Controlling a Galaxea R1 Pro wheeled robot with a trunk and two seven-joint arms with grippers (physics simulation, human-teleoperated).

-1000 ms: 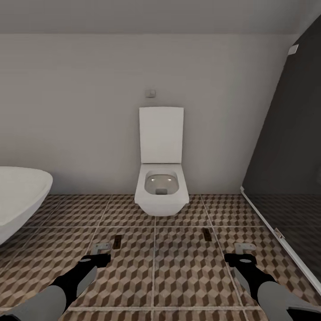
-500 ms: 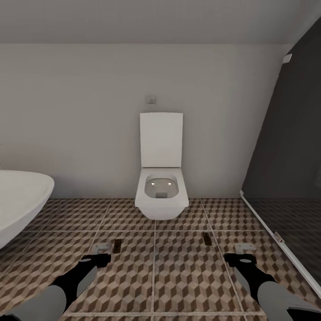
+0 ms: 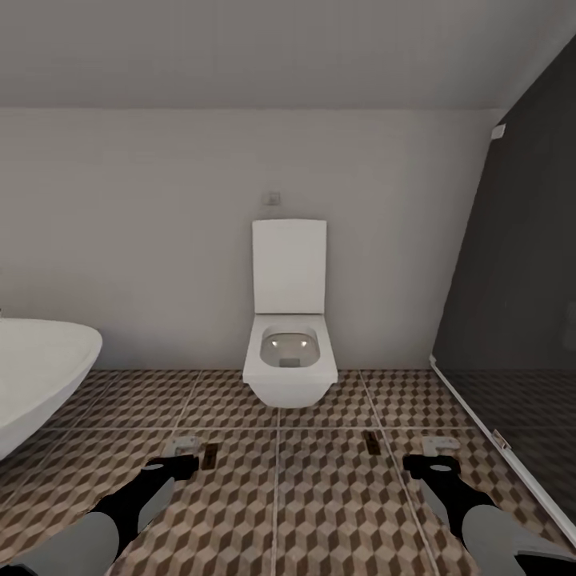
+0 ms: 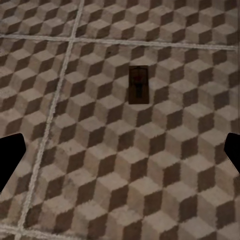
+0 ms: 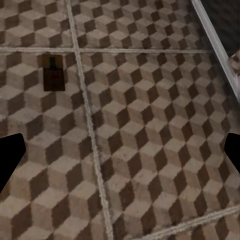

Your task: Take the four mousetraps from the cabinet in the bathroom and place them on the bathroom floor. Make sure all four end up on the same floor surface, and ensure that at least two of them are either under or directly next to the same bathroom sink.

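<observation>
Two mousetraps lie flat on the cube-patterned bathroom floor (image 3: 320, 512) in front of the toilet. One mousetrap (image 3: 210, 457) is just to the right of my left gripper (image 3: 183, 454); the left wrist view shows it (image 4: 138, 85) ahead of the spread fingertips (image 4: 10, 155). The other mousetrap (image 3: 371, 442) lies left of my right gripper (image 3: 434, 453) and appears off to one side in the right wrist view (image 5: 53, 73). Both grippers hover low over the tiles, open and holding nothing. The cabinet is out of view.
A white toilet (image 3: 290, 360) with its lid up stands against the back wall. The rim of a white oval sink (image 3: 40, 376) juts in at the left. A dark glass shower wall (image 3: 512, 304) with a pale floor rail (image 3: 488, 436) closes off the right side.
The whole picture has slid downward and more ceiling shows, so the camera has moved. Both traps stay put on the tiles, and both grippers stay open in the same pose.
</observation>
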